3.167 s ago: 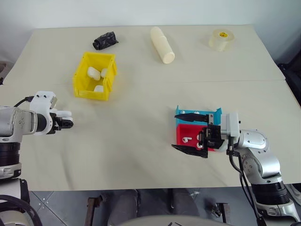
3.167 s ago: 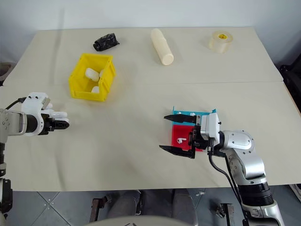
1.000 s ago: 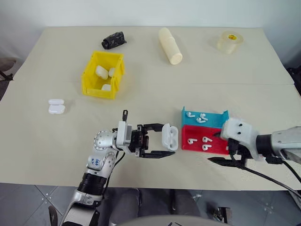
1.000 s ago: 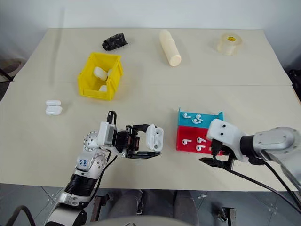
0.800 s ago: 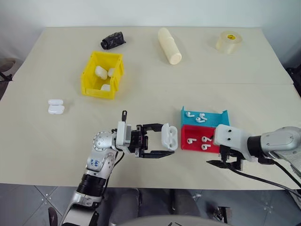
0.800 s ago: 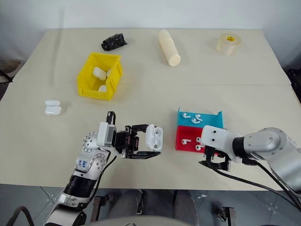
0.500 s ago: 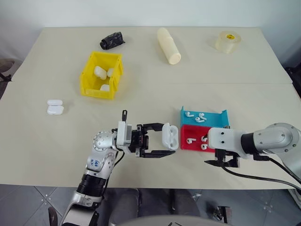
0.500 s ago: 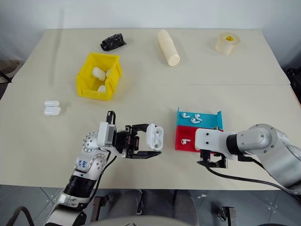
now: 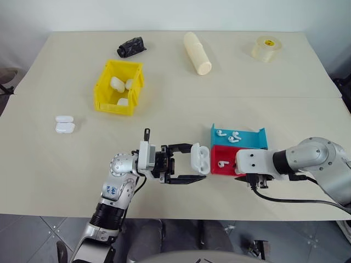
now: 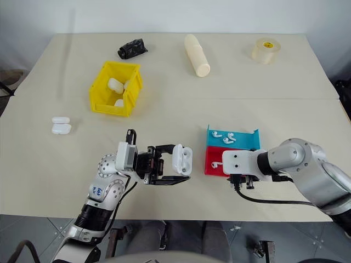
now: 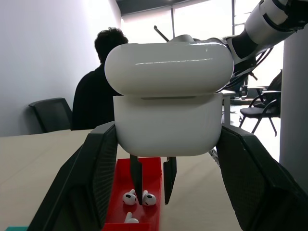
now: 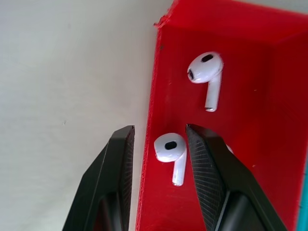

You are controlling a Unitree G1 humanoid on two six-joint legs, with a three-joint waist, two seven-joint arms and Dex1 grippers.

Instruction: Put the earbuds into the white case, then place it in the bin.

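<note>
White case (image 9: 198, 159), lid up and empty, sat clamped in the left claw (image 9: 186, 162); right claw (image 12: 159, 144), part-open, straddled an earbud (image 12: 171, 150) — binning remained.

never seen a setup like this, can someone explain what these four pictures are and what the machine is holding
It is a humanoid robot with two arms, each ending in a two-fingered black gripper. Two pictures look down from its head; the other two come from cameras on each wrist. The left gripper is shut on a white case with its lid open. The right gripper hangs over the red tray, its fingers straddling the wall with an earbud between them, not yet pinched. On the table: a teal tray, a yellow bin with cases, tape.
</note>
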